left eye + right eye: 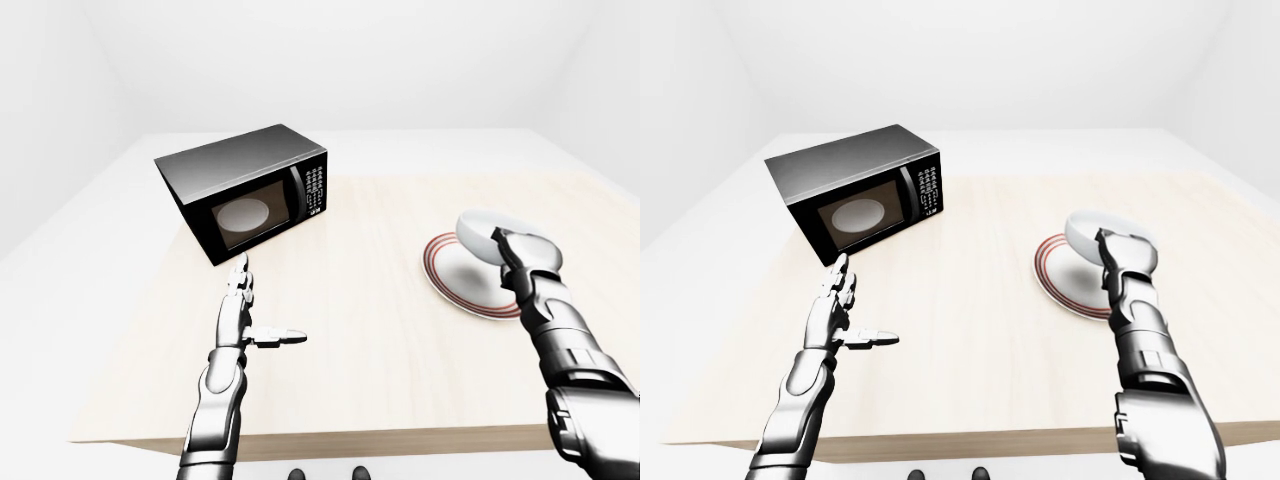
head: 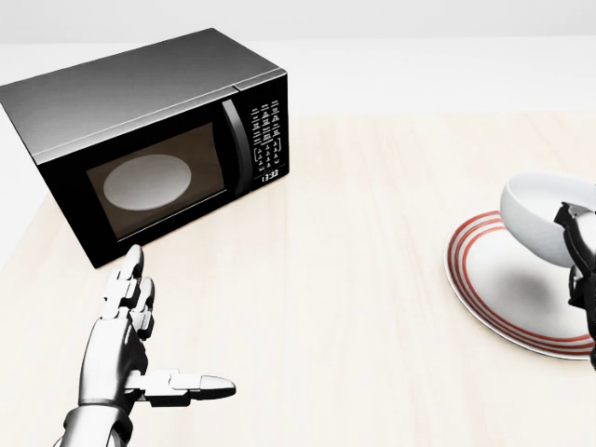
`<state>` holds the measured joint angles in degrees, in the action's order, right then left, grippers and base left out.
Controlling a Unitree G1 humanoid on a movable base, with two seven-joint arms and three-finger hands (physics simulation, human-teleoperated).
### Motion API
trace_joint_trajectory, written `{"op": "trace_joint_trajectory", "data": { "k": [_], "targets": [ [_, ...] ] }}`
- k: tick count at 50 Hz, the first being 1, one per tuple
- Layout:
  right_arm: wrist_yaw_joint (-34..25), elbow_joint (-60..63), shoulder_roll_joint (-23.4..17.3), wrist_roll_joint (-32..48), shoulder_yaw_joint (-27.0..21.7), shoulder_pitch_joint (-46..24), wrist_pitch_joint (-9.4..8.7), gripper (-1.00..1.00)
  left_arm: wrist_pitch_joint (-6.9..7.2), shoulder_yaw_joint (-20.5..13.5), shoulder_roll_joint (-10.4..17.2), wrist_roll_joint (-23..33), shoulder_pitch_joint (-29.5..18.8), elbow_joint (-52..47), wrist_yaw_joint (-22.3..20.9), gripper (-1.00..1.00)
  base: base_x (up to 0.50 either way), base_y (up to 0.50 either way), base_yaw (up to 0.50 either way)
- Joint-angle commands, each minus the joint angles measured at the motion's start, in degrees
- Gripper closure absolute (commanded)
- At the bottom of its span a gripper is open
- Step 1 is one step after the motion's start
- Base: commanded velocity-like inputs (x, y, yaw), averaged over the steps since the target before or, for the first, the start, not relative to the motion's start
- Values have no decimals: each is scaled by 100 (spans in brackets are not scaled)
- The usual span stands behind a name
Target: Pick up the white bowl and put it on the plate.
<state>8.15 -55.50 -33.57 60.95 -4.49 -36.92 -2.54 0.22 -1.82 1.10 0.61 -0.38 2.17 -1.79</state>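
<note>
The white bowl (image 2: 535,216) hangs tilted just above the upper right part of the white plate with red rings (image 2: 507,298), casting a shadow on it. My right hand (image 2: 575,250) is shut on the bowl's right rim and is partly cut off by the right edge of the head view. The right-eye view shows the same right hand (image 1: 1112,250) over the plate (image 1: 1060,285). My left hand (image 2: 177,326) hovers open and empty at the lower left, fingers pointing toward the microwave and thumb stretched right.
A black microwave (image 2: 154,140) with its door closed stands at the upper left of the pale wooden table (image 2: 354,279). The table's near edge (image 1: 350,440) runs along the bottom of the left-eye view.
</note>
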Motion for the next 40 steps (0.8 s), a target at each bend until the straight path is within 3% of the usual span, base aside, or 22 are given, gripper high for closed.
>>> {"op": "trace_joint_trajectory", "data": {
  "k": [1,40],
  "targets": [
    [244,-108,34,367,26,-88,-27,100,0,0,1,2,0,0,-1,-100,0,0,0],
    [402,-430,65,303,136,-169,13,100,1,0,0,0,0,0,-1,-100,0,0,0]
  ]
}}
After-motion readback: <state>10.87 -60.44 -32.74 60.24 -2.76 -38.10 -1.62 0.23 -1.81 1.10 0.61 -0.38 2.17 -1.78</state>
